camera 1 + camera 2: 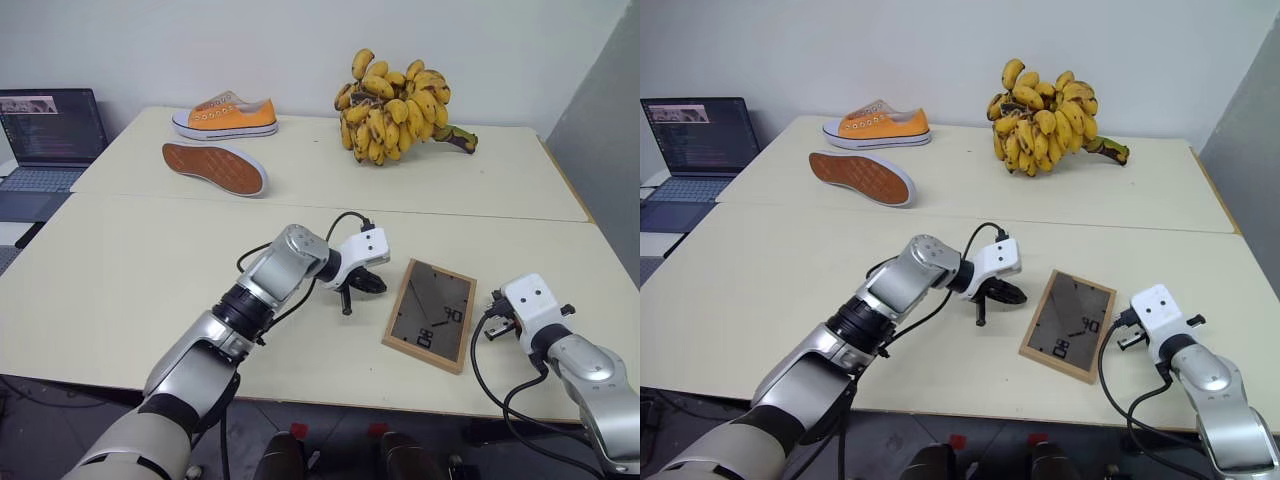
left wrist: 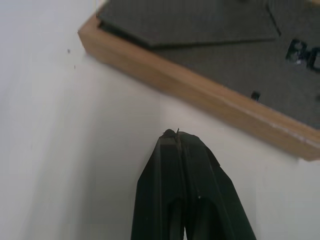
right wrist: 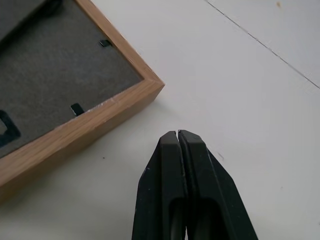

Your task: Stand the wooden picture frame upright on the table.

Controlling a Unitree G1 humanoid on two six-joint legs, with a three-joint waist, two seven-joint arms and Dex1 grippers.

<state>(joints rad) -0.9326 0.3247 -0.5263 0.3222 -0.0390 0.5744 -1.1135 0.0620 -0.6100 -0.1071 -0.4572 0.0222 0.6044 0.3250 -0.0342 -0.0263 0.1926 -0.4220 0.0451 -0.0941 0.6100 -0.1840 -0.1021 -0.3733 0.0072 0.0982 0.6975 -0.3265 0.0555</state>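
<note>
- While the wooden picture frame [image 1: 431,314] lies flat, dark back up, at the lower right of centre in the head views, near the front edge of the surface [image 1: 150,290], we judge the task barely begun: the frame is not yet lifted.
- Our left tool [image 1: 372,284] sits just left of the frame's long left edge, its fingers pressed together and holding nothing; in its wrist view the tips are near the wooden edge but apart from it.
- Our right tool [image 3: 178,135] is also pressed together and empty, poised just beside a corner of the frame, without touching it.
- The step in hand looks like the approach: both tools flank the frame from either side.
- Next, we judge, one tool must get under or pinch an edge, which calls for spreading its fingers first, then tipping the frame up onto a short side.
- The stand flap on the back appears folded flat; we would need it swung out for the frame to stay upright.
</note>
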